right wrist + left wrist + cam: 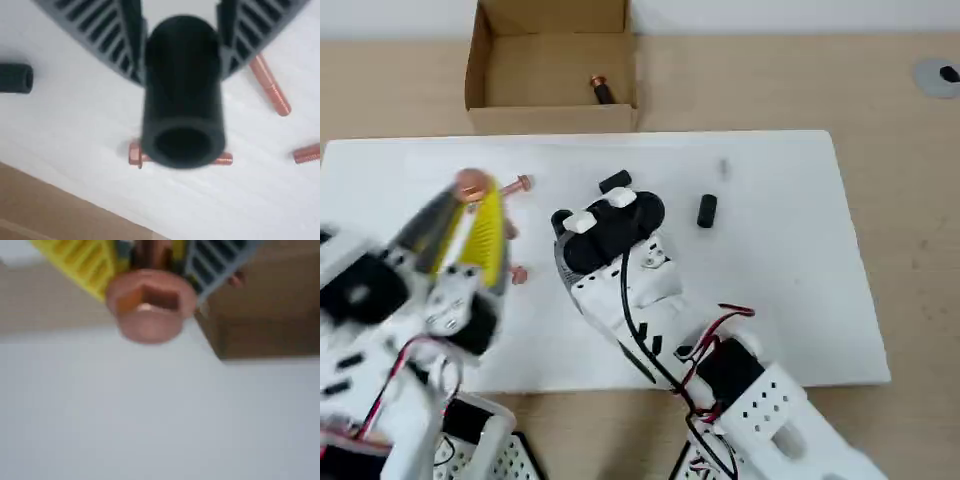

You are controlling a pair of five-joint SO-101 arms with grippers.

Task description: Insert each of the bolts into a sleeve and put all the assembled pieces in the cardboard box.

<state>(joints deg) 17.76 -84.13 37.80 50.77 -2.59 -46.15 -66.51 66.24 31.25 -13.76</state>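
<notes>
Clamping a copper-coloured flanged metal bolt (pixel 150 305) by its shank, the left gripper (pixel 152 260), one finger yellow and one grey, hangs above the white board (pixel 770 300), short of the open brown cardboard box (pixel 475 70). The right gripper (pixel 182 30) is closed around a black tubular sleeve (pixel 182 95), bore facing its camera, over loose bolts (pixel 270 85). One sleeved bolt (pixel 601 90) lies inside the box; two spare sleeves (pixel 707 210) rest on the board.

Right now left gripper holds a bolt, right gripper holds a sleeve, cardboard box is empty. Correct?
The box part is wrong: the high view shows one assembled piece lying in the cardboard box. The left gripper does hold a bolt, the right gripper a sleeve.
</notes>
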